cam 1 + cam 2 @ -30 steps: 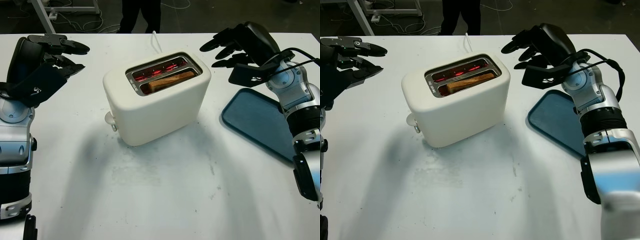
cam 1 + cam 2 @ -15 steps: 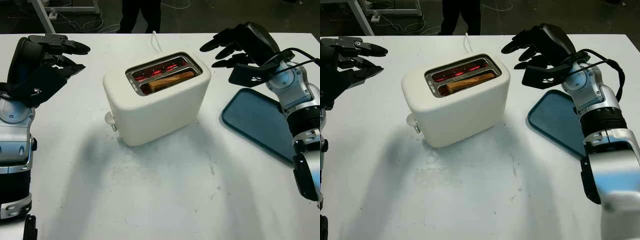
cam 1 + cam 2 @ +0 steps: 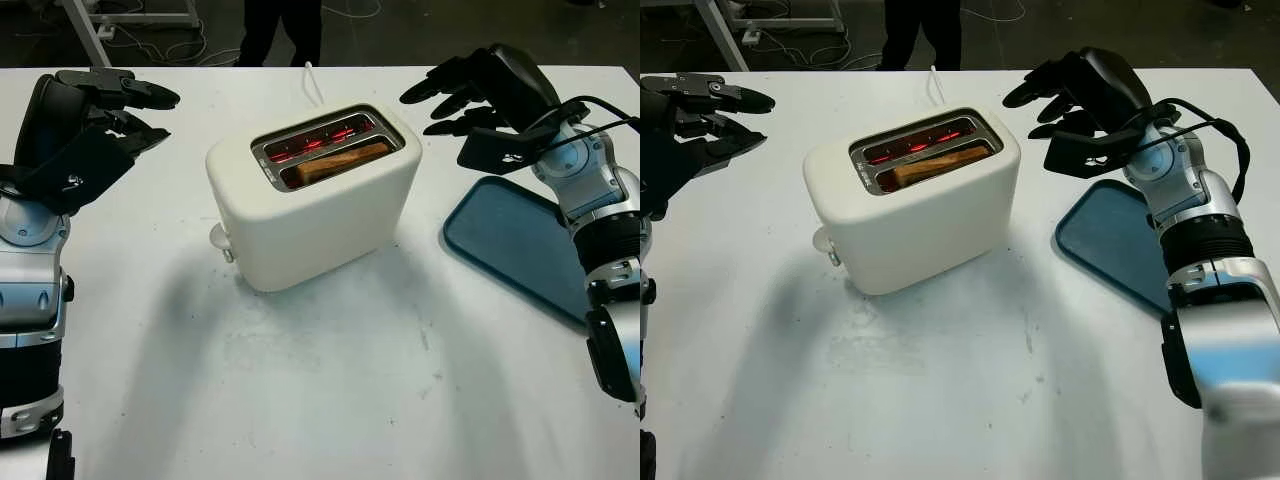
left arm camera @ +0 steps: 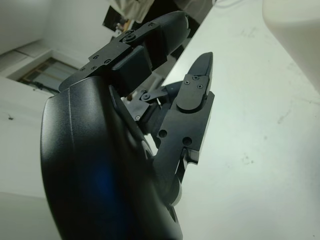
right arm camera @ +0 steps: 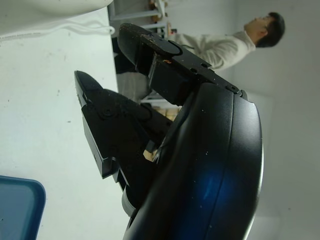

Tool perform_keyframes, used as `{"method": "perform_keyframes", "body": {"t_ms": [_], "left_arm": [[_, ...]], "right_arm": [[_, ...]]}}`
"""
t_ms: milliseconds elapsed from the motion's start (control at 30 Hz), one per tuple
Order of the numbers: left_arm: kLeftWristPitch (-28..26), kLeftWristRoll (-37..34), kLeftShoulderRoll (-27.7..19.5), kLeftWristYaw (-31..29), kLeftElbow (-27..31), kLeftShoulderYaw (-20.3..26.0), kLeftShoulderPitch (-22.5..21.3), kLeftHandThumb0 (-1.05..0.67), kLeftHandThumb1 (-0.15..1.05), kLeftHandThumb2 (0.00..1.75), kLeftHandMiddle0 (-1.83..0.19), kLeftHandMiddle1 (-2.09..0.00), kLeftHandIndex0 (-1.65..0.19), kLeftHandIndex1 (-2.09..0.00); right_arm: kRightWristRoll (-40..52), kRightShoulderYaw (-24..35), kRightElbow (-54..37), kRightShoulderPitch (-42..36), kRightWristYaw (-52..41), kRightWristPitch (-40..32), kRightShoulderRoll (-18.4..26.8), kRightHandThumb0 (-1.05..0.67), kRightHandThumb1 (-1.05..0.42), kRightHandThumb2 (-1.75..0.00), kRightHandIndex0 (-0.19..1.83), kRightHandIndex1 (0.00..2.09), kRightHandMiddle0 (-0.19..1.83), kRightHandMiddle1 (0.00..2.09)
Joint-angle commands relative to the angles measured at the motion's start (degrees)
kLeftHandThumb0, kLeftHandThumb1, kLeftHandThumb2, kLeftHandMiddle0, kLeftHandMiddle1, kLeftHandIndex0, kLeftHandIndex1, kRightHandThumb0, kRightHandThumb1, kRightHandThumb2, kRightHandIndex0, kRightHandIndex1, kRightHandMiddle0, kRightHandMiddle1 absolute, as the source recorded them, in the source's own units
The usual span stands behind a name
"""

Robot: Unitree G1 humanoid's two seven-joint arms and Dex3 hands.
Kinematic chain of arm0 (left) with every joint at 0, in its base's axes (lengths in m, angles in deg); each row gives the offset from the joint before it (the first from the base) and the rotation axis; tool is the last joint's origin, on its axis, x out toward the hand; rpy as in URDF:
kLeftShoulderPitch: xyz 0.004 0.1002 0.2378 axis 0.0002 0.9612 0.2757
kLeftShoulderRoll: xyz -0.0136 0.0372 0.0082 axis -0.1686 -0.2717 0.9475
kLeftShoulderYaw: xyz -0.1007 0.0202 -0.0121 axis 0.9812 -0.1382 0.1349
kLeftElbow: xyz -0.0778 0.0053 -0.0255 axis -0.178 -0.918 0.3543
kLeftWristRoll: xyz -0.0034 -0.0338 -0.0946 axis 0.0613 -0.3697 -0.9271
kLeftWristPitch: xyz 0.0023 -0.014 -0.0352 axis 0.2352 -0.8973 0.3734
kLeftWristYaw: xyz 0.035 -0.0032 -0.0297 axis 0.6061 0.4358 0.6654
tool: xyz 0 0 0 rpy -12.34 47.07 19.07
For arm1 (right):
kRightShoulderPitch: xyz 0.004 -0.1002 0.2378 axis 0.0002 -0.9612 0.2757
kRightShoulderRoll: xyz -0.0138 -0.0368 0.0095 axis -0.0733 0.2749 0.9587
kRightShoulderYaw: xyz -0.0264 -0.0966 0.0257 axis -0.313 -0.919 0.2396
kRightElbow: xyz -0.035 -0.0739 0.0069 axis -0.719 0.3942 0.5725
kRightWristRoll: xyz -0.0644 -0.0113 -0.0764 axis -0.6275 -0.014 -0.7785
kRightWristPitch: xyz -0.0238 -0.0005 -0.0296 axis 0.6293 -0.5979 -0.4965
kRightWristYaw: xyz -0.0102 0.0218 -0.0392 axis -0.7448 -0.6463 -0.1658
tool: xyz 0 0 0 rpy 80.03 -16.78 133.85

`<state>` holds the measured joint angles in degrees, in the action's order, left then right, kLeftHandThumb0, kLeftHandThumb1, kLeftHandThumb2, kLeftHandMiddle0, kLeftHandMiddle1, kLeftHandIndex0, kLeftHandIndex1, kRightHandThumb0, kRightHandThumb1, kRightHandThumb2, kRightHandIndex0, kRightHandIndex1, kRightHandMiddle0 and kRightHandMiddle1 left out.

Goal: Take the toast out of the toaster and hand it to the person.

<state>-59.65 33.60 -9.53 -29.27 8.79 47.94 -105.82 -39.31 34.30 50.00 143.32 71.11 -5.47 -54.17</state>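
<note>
A cream two-slot toaster (image 3: 320,205) stands mid-table with its elements glowing red. A brown slice of toast (image 3: 340,160) sits low in the nearer slot, its top edge about level with the slot rim. My left hand (image 3: 125,110) hovers open above the table to the left of the toaster, holding nothing. My right hand (image 3: 450,95) hovers open to the right of the toaster's far corner, above the table. A person (image 5: 220,45) in a light top stands beyond the table's far edge.
A blue tray (image 3: 515,245) lies flat on the white table (image 3: 330,400) at the right, under my right forearm. The toaster's white cord (image 3: 310,80) runs off the far edge. Dark legs (image 3: 280,30) stand behind the table, with cables on the floor.
</note>
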Motion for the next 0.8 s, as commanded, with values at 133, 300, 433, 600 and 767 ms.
{"method": "perform_keyframes", "body": {"t_ms": [133, 300, 433, 600, 767], "left_arm": [[0.15, 0.46, -0.06, 0.29, 0.30, -0.14, 0.79, -0.12, 0.85, 0.00, -0.82, -0.87, -0.99, -0.24], [0.00, 0.56, -0.18, 0.19, 0.26, -0.22, 0.74, -0.13, 0.85, 0.00, -0.82, -0.86, -0.99, -0.24], [0.23, 0.26, -0.22, 0.00, 0.15, -0.03, 0.82, -0.13, 0.85, 0.00, -0.82, -0.86, -0.98, -0.24], [0.87, 0.15, -0.20, 0.14, -0.08, 0.11, 0.82, -0.12, 0.84, 0.00, -0.83, -0.87, -1.00, -0.24], [0.95, -0.08, -0.06, 0.10, -0.30, 0.15, 0.82, -0.12, 0.84, 0.00, -0.83, -0.87, -0.99, -0.24]], "right_arm": [[0.09, 0.12, -0.22, -0.45, 0.47, 0.39, 0.66, -0.02, -0.66, 0.00, 1.31, 0.00, 1.10, 0.00], [0.73, 0.40, -0.09, -0.41, -0.04, 0.63, 0.52, -0.02, -0.67, 0.00, 1.33, 0.01, 1.11, 0.01], [0.38, 0.19, -0.40, -0.45, -0.06, 0.19, 0.55, -0.02, -0.67, 0.00, 1.32, 0.00, 1.10, 0.00], [0.41, 0.25, -0.47, -0.60, 0.04, 0.06, 0.54, -0.01, -0.67, 0.00, 1.32, 0.00, 1.10, 0.00], [0.37, 0.27, -0.50, -0.62, 0.16, 0.09, 0.57, -0.01, -0.67, 0.00, 1.32, 0.00, 1.10, 0.00]]}}
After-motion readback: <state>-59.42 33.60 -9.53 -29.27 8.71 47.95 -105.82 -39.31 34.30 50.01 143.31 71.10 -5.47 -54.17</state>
